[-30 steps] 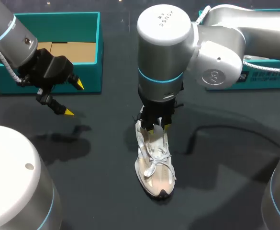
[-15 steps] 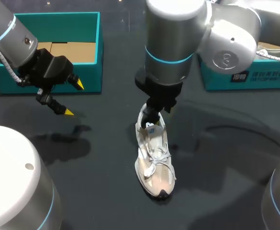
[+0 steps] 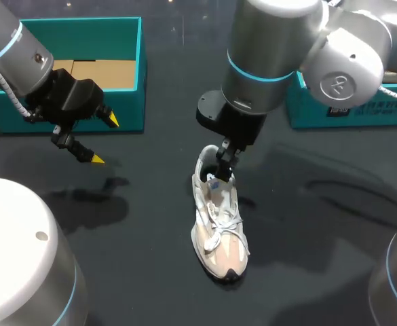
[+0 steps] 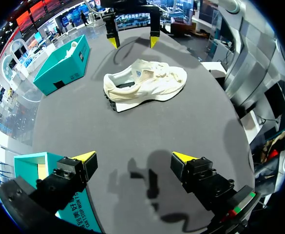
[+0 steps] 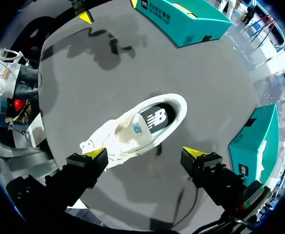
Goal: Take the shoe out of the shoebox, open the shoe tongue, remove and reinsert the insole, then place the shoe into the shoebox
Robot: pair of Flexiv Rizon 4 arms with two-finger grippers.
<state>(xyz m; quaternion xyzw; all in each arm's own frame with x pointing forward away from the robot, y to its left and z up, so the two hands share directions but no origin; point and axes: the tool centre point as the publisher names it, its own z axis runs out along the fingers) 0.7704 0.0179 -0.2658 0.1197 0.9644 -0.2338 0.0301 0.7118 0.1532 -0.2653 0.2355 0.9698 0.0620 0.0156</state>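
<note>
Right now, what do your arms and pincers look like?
The left arm and right arm are silver-grey cylinders with light-blue joint rings. The left pincer and right pincer are black with yellow wedge tips. A white coiled cable runs along the left arm; a round emblem marks the right.

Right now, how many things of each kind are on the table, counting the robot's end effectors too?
cream sneaker: 1
teal shoeboxes: 2
end effectors: 2, the left end effector and the right end effector, both open
Total: 5
</note>
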